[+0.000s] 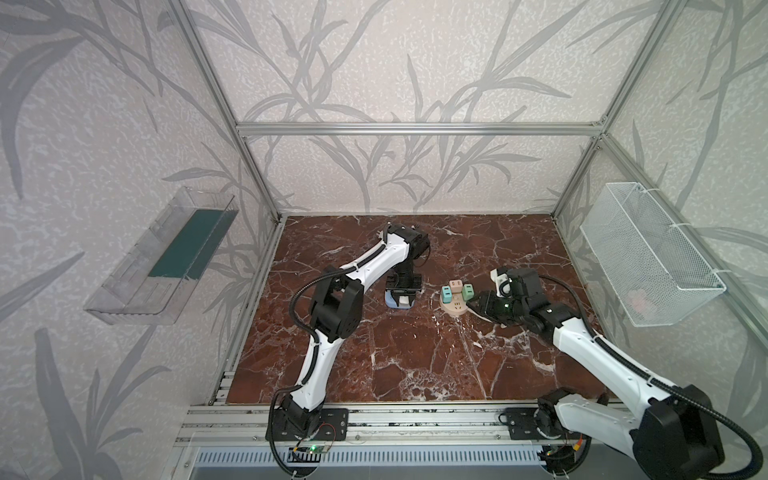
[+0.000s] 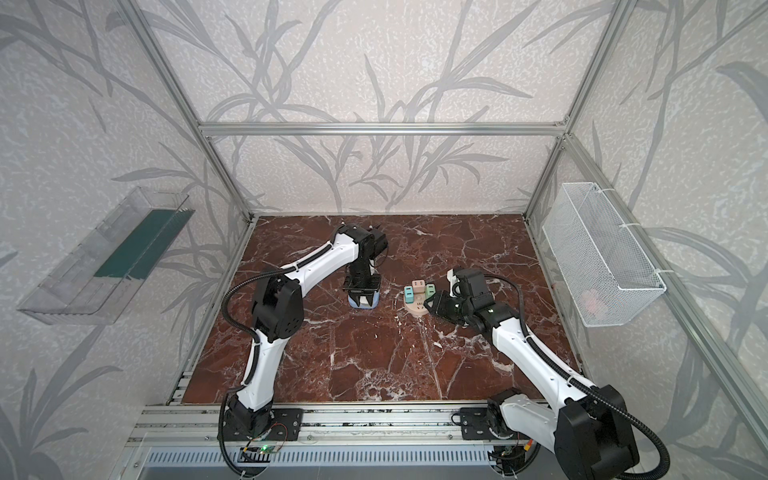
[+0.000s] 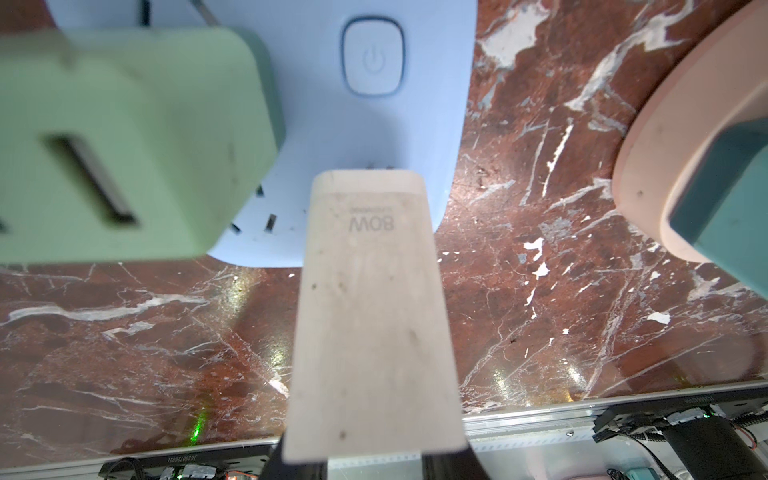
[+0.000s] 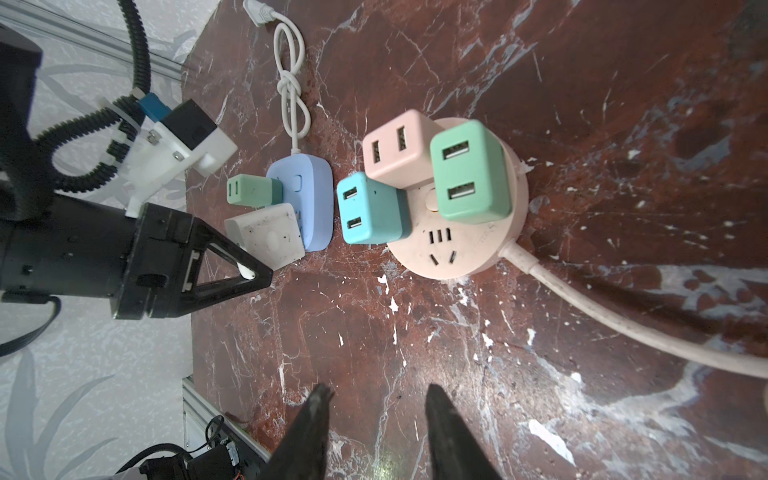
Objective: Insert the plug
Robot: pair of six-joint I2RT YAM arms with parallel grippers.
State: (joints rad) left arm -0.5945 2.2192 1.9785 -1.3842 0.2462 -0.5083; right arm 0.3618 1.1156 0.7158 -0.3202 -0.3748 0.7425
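Left wrist view: your left claw point(image 1: 401, 296) is clamped on the white plug point(image 3: 370, 299), whose nose is against the blue power strip point(image 3: 332, 137).

The white plug stands over the socket at the strip's end, near the power button point(image 3: 372, 56), and a pale green plug point(image 3: 124, 137) sits in the socket next to it. You cannot tell from here whether the pins are seated — only a sliver of metal shows at the plug's far end. In the right wrist view your right claw point(image 4: 378, 395) hangs over the marble table point(image 4: 582, 104), jaws apart with nothing between them, near the round pink strip point(image 4: 457, 253). That strip carries three USB chargers — a pink charger point(image 4: 395, 149), a teal charger point(image 4: 370, 208) and a green charger point(image 4: 469, 174). The two strips lie just beside each other.
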